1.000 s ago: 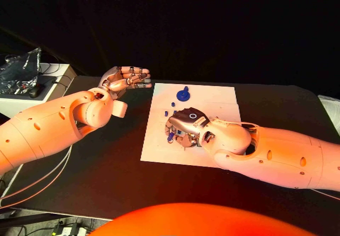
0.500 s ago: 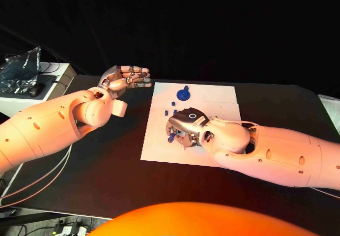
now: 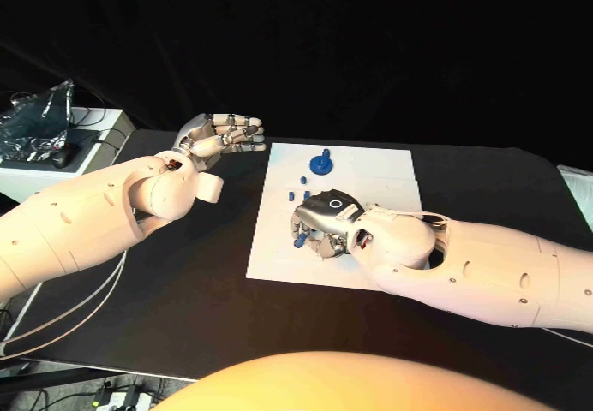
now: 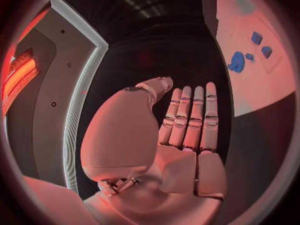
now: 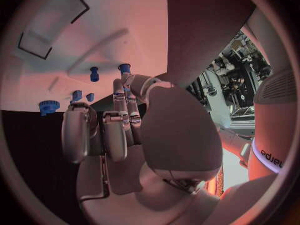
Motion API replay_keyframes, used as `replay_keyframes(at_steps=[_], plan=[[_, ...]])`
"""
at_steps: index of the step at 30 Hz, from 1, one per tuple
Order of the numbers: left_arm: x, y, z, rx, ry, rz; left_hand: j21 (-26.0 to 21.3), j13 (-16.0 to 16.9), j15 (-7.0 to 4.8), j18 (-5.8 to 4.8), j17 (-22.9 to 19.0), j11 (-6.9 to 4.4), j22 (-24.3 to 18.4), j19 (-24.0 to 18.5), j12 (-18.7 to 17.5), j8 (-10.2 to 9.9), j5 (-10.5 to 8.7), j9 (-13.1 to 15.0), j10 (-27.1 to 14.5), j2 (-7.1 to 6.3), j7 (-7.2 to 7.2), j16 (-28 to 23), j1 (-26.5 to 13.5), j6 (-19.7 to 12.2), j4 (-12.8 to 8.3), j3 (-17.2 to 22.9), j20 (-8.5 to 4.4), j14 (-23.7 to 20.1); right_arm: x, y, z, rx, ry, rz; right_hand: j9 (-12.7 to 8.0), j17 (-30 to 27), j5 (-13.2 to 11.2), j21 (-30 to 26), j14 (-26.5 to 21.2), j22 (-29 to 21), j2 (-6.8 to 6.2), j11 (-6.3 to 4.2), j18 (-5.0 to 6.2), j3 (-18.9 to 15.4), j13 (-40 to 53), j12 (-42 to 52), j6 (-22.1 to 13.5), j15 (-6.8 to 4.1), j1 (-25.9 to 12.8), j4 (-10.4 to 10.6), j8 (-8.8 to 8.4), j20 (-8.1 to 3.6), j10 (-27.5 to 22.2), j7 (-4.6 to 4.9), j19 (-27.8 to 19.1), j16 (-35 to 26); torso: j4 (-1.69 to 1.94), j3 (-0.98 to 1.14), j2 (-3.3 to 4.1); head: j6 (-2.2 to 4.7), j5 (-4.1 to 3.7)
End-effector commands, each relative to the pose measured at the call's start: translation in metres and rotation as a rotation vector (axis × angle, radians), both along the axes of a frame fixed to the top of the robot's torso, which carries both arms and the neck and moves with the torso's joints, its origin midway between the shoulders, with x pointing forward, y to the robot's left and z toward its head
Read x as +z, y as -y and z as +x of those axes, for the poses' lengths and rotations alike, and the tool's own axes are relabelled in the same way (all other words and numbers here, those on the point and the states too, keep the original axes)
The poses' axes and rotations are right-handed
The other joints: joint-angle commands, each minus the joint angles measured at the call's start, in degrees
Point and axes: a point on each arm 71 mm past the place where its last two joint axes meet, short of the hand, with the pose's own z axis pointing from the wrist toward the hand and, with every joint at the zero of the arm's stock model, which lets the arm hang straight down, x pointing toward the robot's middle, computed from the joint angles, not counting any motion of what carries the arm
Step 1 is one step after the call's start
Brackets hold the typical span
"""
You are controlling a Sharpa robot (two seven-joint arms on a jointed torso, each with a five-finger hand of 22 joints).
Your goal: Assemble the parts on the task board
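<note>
white task board mid-tabletop; right hand over it, fingers curled around a blue part. left hand raised off the board's left edge, fingers together, holding nothing.

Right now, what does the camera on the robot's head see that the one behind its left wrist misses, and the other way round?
Head view alone: the right hand low over the board, fingers down among small blue parts, and a foil bag on a white box beyond the table's left edge. Left wrist view alone: the left hand's palm side, fingers straight and together, holding nothing. Both: the board's far end with the round blue part and smaller blue pieces beside it.
</note>
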Motion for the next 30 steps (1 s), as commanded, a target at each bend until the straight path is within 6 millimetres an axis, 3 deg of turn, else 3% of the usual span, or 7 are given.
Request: replay_keyframes(at_steps=[1,6,8,12,21,30], plan=[[0.0010,0.0020,-0.0005,-0.014,0.004,-0.012,-0.4,0.0,0.32,0.25,0.1,-0.02,-0.1,0.4,0.0,0.3,0.14,-0.1,0.0,0.23,0.09,-0.3,0.4,0.3,-0.4,0.0,0.14,0.1,-0.0031,-0.0008,-0.0009,0.012,-0.001,-0.028,1.2,2.4,0.2,-0.2,3.3,10.1,0.63,-1.45,0.00,0.3,0.1,0.3,0.2,-0.31,-0.3,-0.1,0.11,-0.43,1.6,0.11,3.1,0.0,0.02,-0.01,0.00,0.00,0.00],[0.0010,0.0022,-0.0005,-0.014,0.004,-0.012,-0.4,0.0,0.32,0.25,0.1,-0.02,-0.1,0.4,0.0,0.3,0.14,-0.1,0.0,0.23,0.09,-0.3,0.4,0.3,-0.4,0.0,0.14,0.1,-0.0048,-0.0021,-0.0007,0.020,-0.006,-0.022,1.3,2.3,0.1,-0.7,3.3,10.1,0.14,-0.86,0.05,0.3,-0.1,-0.5,-1.5,0.20,-1.7,-0.7,-0.59,-0.18,0.1,0.69,3.0,0.0,-0.03,-0.01,-0.02,0.00,0.09],[0.0009,0.0022,-0.0004,-0.015,0.003,-0.012,-0.4,0.0,0.32,0.25,0.1,-0.02,-0.1,0.4,0.0,0.3,0.14,-0.1,0.0,0.23,0.09,-0.3,0.4,0.3,-0.4,0.0,0.14,0.1,-0.0053,-0.0024,-0.0006,0.023,-0.010,-0.018,0.8,1.8,0.9,-2.8,3.1,9.4,-2.32,0.01,0.38,-1.5,-0.9,-0.6,-4.4,0.99,-4.7,-0.1,-2.24,0.42,-3.2,1.04,2.5,-0.3,-0.03,-0.02,-0.03,0.00,0.09],[0.0008,0.0022,-0.0003,-0.014,0.002,-0.011,-0.4,0.0,0.32,0.25,0.1,-0.02,-0.1,0.4,0.0,0.3,0.14,-0.1,0.0,0.23,0.09,-0.3,0.4,0.3,-0.4,0.0,0.14,0.1,-0.0058,-0.0025,-0.0005,0.025,-0.014,-0.012,0.1,1.2,0.7,-4.5,3.0,8.8,-4.00,0.60,0.69,-3.8,-1.7,-0.5,-7.7,1.46,-6.5,-0.1,-4.09,0.98,-5.9,0.29,2.1,-0.5,-0.05,-0.05,-0.05,0.00,0.07],[0.0005,0.0022,-0.0003,-0.016,-0.001,-0.011,-0.6,0.0,0.32,0.25,0.1,0.00,-0.2,0.5,0.0,0.3,0.14,-0.1,0.0,0.26,0.11,-0.5,0.4,0.3,-0.4,0.0,0.13,0.2,-0.0088,-0.0007,0.0015,0.013,-0.024,-0.034,-0.9,0.3,0.9,-7.4,2.7,7.8,-3.71,1.21,1.17,-8.7,-2.3,-0.5,-10.1,1.93,-6.0,-1.2,-5.78,1.58,-9.5,-0.17,1.6,-0.9,-0.08,-0.02,-0.05,0.00,0.07],[0.0004,0.0019,-0.0003,-0.017,-0.002,-0.010,-0.6,0.0,0.32,0.25,0.1,0.00,-0.2,0.5,0.0,0.3,0.14,-0.1,0.0,0.26,0.11,-0.5,0.4,0.3,-0.4,0.0,0.13,0.2,-0.0096,0.0017,0.0038,-0.008,-0.018,-0.039,-1.3,0.0,0.9,-8.1,2.6,7.5,-3.23,1.38,1.28,-10.5,-2.2,-0.4,-10.7,2.05,-5.3,-1.3,-6.30,1.74,-10.4,-0.24,1.5,-1.0,-0.02,0.05,0.00,0.00,0.02]])
